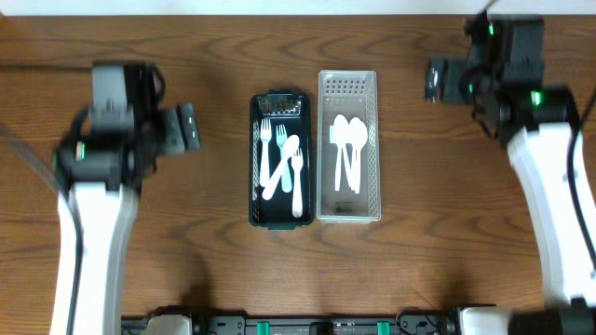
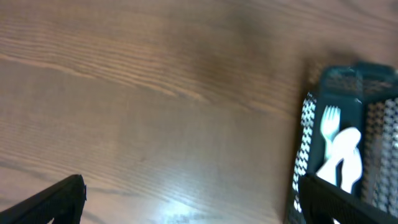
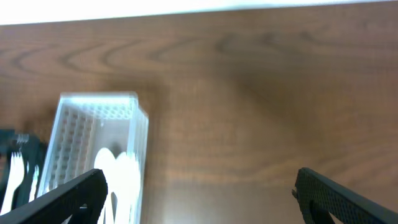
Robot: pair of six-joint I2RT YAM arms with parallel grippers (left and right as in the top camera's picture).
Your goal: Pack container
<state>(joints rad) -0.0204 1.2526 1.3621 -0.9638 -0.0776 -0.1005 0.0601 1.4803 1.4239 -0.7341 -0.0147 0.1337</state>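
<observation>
Neighbouring dark tray (image 1: 279,221) and white basket (image 1: 347,88)

A wooden table (image 2: 155,93), blurred, fills most of the view. At the right edge sits a dark teal basket (image 2: 348,78) holding a white fork (image 2: 331,121). The left gripper (image 2: 189,196) is spread wide, its dark fingers (image 2: 53,202) in the bottom corners
</observation>
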